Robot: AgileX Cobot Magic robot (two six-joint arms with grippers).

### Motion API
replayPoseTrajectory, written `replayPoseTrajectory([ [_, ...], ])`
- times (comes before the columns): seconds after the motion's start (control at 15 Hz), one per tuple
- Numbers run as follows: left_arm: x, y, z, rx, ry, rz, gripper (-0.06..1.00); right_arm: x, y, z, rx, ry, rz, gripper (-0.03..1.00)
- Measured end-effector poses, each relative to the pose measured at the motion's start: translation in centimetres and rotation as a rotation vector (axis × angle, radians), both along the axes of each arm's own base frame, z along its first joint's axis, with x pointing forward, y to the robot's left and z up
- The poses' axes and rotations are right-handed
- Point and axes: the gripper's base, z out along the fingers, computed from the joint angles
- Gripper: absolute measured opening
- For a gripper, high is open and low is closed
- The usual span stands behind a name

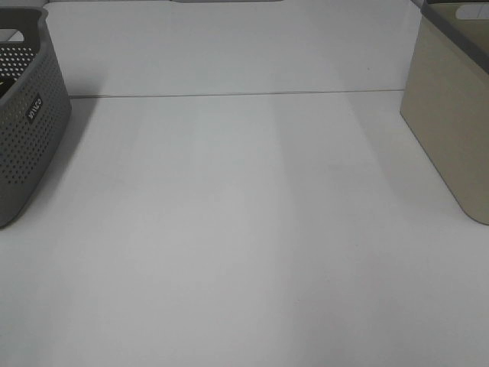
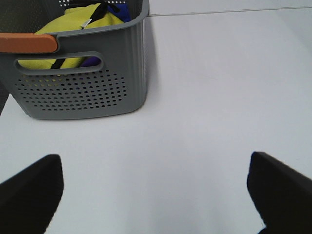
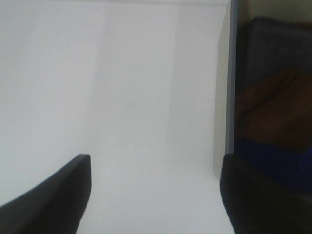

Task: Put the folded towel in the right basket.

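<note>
L gripper point(image 2: 155, 195) wide open over table point(image 1: 244, 229), near grey basket point(image 2: 83, 83) w/ yellow cloth point(image 2: 73, 24). R gripper point(image 3: 155, 195) wide open, empty, beside beige basket point(image 1: 451, 130); dark folded towel point(image 3: 273, 126) inside.

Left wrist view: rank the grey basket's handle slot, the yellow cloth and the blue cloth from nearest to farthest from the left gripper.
Measured from the left gripper, open over bare table:
1. Handle slot, in the grey basket's near wall.
2. Yellow cloth, piled inside behind that wall.
3. Blue cloth, deepest inside, by the far corner.
</note>
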Motion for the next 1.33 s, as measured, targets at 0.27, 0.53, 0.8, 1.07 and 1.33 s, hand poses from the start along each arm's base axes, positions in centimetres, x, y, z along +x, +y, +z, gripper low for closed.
replayPoseTrajectory([
  [0.27, 0.0, 0.0, 0.0, 0.000, 0.000, 0.000, 0.97, -7.1, -0.8, -7.4, -0.019, 0.242, -0.019, 0.70],
  [0.53, 0.0, 0.0, 0.0, 0.000, 0.000, 0.000, 0.97, -18.5, -2.2, -16.2, -0.041, 0.389, -0.017, 0.70],
  [0.8, 0.0, 0.0, 0.0, 0.000, 0.000, 0.000, 0.97, -22.5, -2.7, -14.2, -0.002, 0.037, -0.015, 0.70],
  [1.07, 0.0, 0.0, 0.0, 0.000, 0.000, 0.000, 0.97, -27.1, -3.3, -13.2, -0.025, -0.305, 0.034, 0.70],
  [1.33, 0.0, 0.0, 0.0, 0.000, 0.000, 0.000, 0.97, -29.5, -3.6, -13.2, 0.001, -0.466, 0.019, 0.70],
])
